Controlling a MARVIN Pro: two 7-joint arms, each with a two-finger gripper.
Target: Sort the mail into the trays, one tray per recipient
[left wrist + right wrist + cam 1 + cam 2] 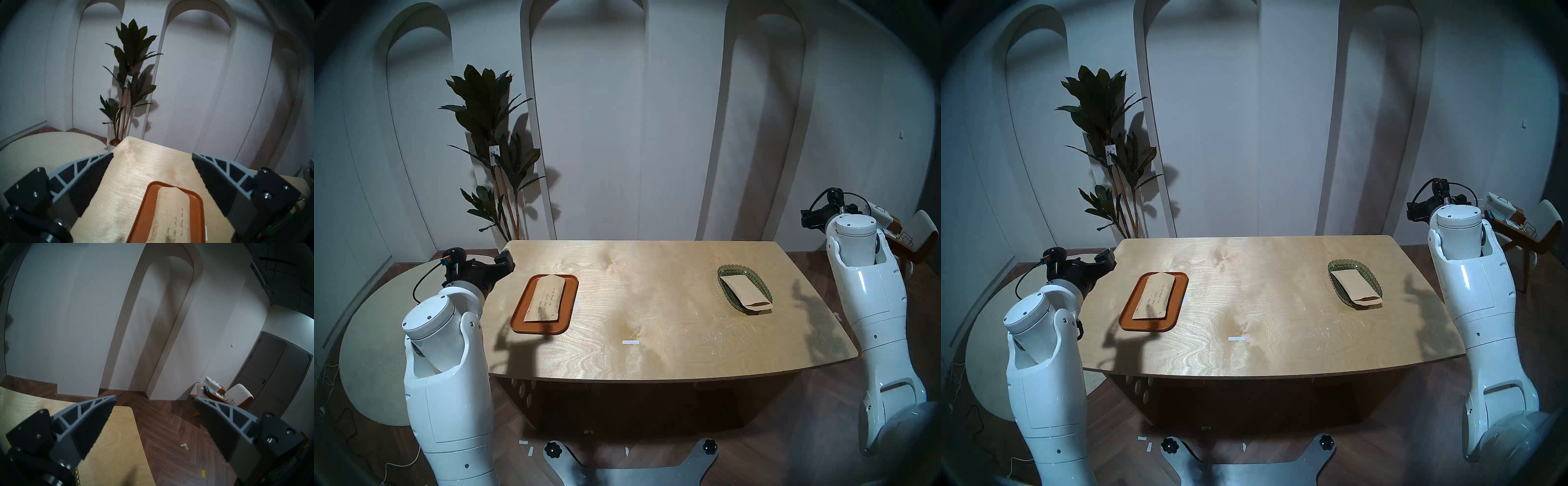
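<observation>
On the table (653,305), one envelope is seen in each tray, so the sorting is judged to be at its last step. The addressed envelope (545,300) lies flat inside the orange tray (517,315), handwriting up. The second envelope (745,291) rests in the green dish (726,271), plain side up, its near end overhanging the rim; whether that end touches the table cannot be settled from the head views. No mail is left loose; only a white tape strip (630,342) remains on the table.

The left gripper (153,162) is held wide open and empty, to the left of the orange tray. The right gripper (155,405) is likewise spread wide, nothing held, off the table's right edge.

Next move: only retraction is judged necessary, unless the overhanging envelope is to be seated deeper.
</observation>
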